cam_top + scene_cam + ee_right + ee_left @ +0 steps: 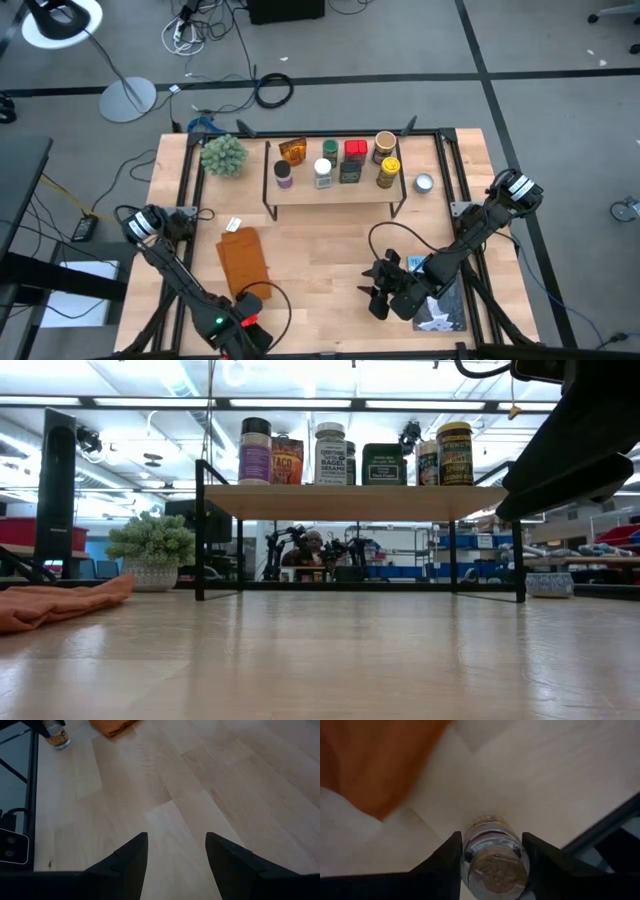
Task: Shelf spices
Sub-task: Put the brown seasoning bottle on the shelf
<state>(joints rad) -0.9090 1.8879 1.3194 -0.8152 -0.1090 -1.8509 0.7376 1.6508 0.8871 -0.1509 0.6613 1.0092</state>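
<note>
A small clear spice jar [494, 857] with a tan round end stands near the table's near edge, beside the orange-brown cloth [243, 258]. My left gripper [245, 322] is over it, pointing down, one finger on each side. The right wrist view shows the same jar [56, 737] far off, upright on the wood under that gripper. Several spice jars [340, 160] stand on the shelf's wooden top board [335, 192], also in the low view [340, 455]. My right gripper [176, 855] hangs open over bare wood at the near right, with nothing between its fingers. My left gripper pinches the jar's upper wall [466, 855] between its two fingers [445, 865], one on each opposite side. The fingers come from above, pointing steeply down. The jar stays upright with its lower end [61, 742] on the table.
A potted plant [222, 155] stands left of the shelf, and a small silver tin [424, 183] to its right. A blue-and-white book [440, 312] lies under my right arm. Bare wood spreads between the shelf's black legs [200, 530] and the near edge.
</note>
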